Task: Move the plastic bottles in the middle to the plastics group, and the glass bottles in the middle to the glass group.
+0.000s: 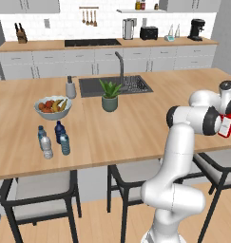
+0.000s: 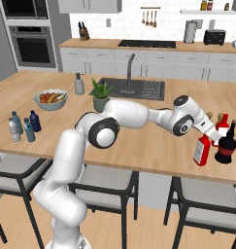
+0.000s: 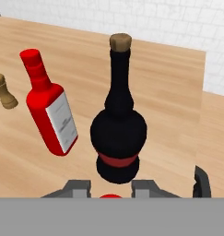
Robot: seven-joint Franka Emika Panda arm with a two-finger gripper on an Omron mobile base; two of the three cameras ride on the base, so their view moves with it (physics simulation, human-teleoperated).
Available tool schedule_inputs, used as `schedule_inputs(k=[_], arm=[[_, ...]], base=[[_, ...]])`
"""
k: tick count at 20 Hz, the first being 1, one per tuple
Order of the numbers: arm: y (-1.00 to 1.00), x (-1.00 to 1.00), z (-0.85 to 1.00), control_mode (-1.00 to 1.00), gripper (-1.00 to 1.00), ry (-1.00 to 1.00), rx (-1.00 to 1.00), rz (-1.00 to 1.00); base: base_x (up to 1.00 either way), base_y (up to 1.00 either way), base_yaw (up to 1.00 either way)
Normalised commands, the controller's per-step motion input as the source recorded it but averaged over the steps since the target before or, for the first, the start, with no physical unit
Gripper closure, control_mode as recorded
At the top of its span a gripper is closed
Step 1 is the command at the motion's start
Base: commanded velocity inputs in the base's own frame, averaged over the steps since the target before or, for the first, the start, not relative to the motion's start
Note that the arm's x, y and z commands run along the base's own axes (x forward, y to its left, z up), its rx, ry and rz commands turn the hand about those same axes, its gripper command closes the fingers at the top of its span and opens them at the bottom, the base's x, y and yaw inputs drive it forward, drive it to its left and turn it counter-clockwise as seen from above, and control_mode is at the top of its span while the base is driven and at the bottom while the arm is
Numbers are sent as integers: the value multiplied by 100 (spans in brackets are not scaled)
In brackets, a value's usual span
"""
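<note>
gripper (image 2: 210,134) is clamped on the red bottle (image 2: 202,150), white label, narrow neck, lower right of frame beside the squat black bottle (image 2: 227,144); wooden counter (image 2: 139,141), white-tiled kitchen behind

Four small bottles (image 1: 52,139) are standing clustered on the counter (image 1: 136,128), just in front of the fruit bowl (image 1: 52,107). Well apart, three taller bottles (image 2: 217,141) are grouping at the counter's far right.
</note>
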Motion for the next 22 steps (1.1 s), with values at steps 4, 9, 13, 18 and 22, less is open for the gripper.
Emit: schedule_inputs(k=[4,9,13,18,22], arm=[[0,0,0,-100,-100,0,0,0],[0,0,0,-100,-100,0,0,0],[0,-14,0,-100,-100,0,0,0],[22,-41,0,-100,-100,0,0,0],[58,-25,0,-100,-100,0,0,0]], base=[[0,0,0],[0,0,0],[0,0,0],[0,0,0],[0,0,0]])
